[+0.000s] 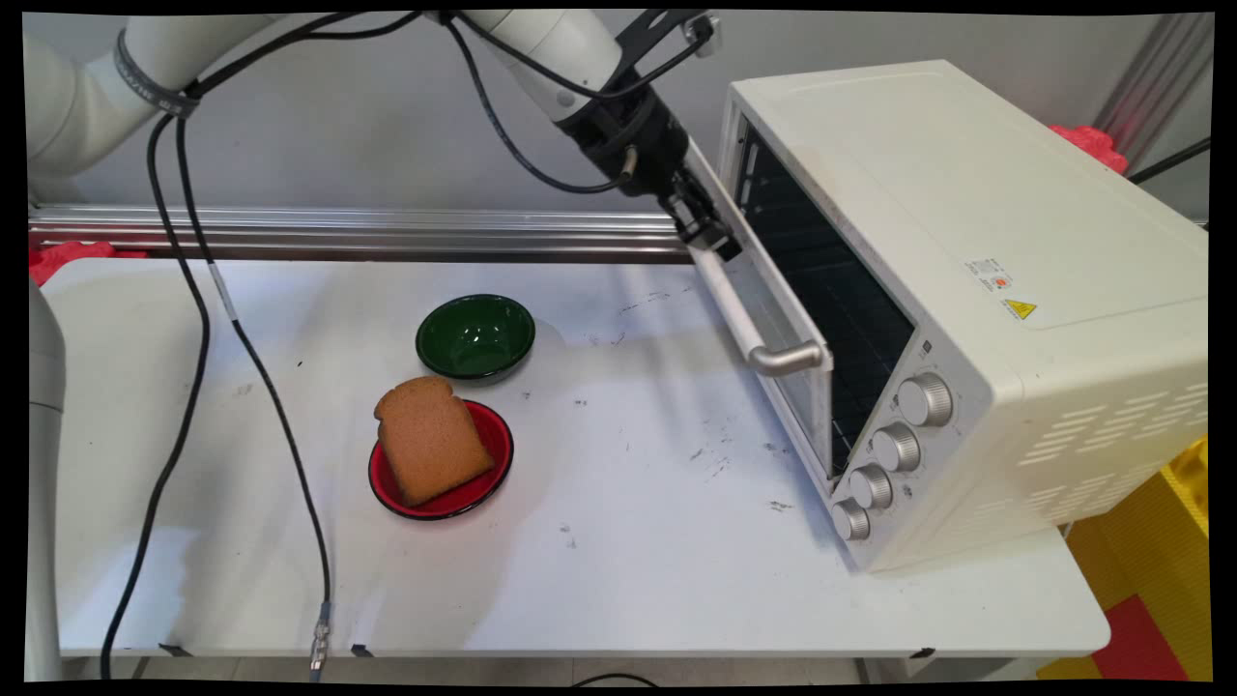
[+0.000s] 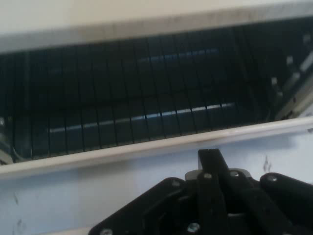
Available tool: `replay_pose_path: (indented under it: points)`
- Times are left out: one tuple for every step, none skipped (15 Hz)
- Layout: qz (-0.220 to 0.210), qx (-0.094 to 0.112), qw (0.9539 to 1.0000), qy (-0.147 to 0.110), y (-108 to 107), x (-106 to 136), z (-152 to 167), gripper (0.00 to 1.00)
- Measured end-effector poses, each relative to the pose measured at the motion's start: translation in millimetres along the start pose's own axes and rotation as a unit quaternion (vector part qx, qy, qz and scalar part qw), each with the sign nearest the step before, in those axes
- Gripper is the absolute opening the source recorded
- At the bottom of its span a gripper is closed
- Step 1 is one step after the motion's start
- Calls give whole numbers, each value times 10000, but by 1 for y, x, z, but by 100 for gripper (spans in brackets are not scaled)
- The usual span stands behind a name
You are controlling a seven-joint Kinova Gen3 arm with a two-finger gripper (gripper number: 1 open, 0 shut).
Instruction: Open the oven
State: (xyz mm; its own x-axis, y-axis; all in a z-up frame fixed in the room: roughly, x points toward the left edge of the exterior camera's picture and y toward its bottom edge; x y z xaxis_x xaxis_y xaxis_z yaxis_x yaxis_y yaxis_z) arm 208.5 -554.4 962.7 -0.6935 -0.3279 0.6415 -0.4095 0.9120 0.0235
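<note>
Main view, upper centre: pincer [image 1: 710,237] at toaster oven [image 1: 966,290] door's [image 1: 773,319] top edge, closure indeterminable; hand view alone shows the wire rack [image 2: 137,122].

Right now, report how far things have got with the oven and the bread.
Done: the toaster oven has its door tilted partly open, and the rack inside shows bare.
In hand: the end effector is at the far end of the door's handle.
Left: the door is not fully down, and the bread slice lies on the red plate beside the green bowl.
</note>
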Motion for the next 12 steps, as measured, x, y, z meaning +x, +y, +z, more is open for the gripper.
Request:
replay_pose_path:
  points:
    - [-17,-11,10000,-52,0,-4,-2,0]
    - [-29,-17,10000,-87,1,-7,-3,0]
    - [-44,-22,9999,-124,1,-11,-4,0]
    - [-56,-28,9999,-159,1,-14,-6,0]
    - [-68,-36,9998,-209,1,-19,-7,0]
    - [-82,-42,9996,-256,1,-24,-9,0]
    - [-96,-42,9995,-292,1,-28,-10,0]
    - [-111,-40,9994,-331,1,-34,-12,0]
    - [-128,-38,9992,-367,0,-40,-13,0]
    - [-137,-37,9991,-393,0,-45,-14,0]
    - [-150,-34,9990,-424,0,-51,-14,0]
    - [-159,-33,9989,-449,-1,-57,-15,0]
